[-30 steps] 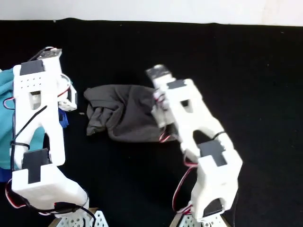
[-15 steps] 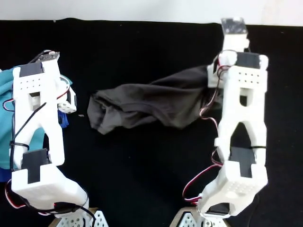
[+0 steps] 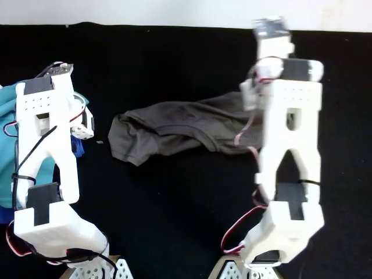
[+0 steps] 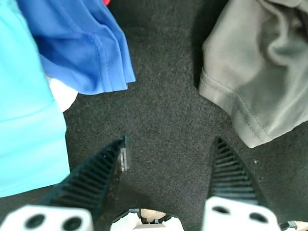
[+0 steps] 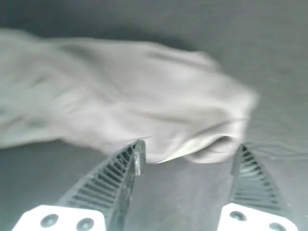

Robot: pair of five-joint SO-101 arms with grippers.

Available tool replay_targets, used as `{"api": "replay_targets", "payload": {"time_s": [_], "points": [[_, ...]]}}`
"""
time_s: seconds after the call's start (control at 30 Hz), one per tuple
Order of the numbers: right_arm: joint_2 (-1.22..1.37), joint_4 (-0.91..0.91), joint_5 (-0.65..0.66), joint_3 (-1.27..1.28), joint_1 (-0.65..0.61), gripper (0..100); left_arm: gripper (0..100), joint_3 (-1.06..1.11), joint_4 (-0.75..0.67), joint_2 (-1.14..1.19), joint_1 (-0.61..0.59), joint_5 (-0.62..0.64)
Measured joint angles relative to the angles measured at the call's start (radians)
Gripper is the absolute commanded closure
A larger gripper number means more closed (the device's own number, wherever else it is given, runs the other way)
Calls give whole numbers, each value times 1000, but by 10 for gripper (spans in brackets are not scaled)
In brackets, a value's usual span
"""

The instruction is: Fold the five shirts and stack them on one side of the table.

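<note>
A dark grey shirt (image 3: 174, 131) lies stretched sideways across the middle of the black table. My right arm (image 3: 290, 116) stands at the shirt's right end. My right gripper (image 5: 187, 154) is open well above the table, and the grey shirt (image 5: 130, 110) lies beyond its fingertips, not between them. My left gripper (image 4: 171, 151) is open and holds nothing. It hovers over bare cloth between the grey shirt's hem (image 4: 250, 82) and a blue shirt (image 4: 86, 48). A light blue shirt (image 4: 24, 101) lies beside the blue one.
At the table's left edge a teal shirt (image 3: 6, 128) and a blue one (image 3: 77, 145) lie partly behind my left arm (image 3: 43, 133). A bit of white fabric (image 4: 62, 96) pokes out under the blue shirt. The black tabletop (image 3: 174, 221) lies bare in front of the grey shirt.
My right arm swung right, dragging the bunched grey shirt out into a long stretched shape. The shirt's right end then dropped from raised to lying low. The left arm stayed still.
</note>
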Motion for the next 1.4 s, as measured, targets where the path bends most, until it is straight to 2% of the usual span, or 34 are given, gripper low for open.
{"api": "replay_targets", "payload": {"time_s": [0.13,0.23,0.37,0.5,0.67,0.83,1.0,1.23,1.3,1.4], "points": [[0,31,0,0,-201,710,745,-18,32,0,-71,-2],[0,14,0,29,-373,710,745,-68,84,0,-172,-2],[0,-101,0,153,-571,710,745,-161,144,0,-338,-3],[69,-238,-6,221,-697,707,745,-229,199,0,-494,-6],[242,-358,-58,201,-756,706,745,-242,247,0,-624,-91],[428,-371,-60,6,-796,680,745,-242,255,0,-717,-104],[631,-370,-60,-245,-801,663,745,-242,255,0,-756,-104],[884,-276,-64,-557,-804,673,745,-242,255,0,-758,-104],[934,-247,-64,-635,-804,762,745,-242,255,0,-761,-104],[991,-199,-64,-735,-802,998,745,-242,255,0,-761,-104]]}}
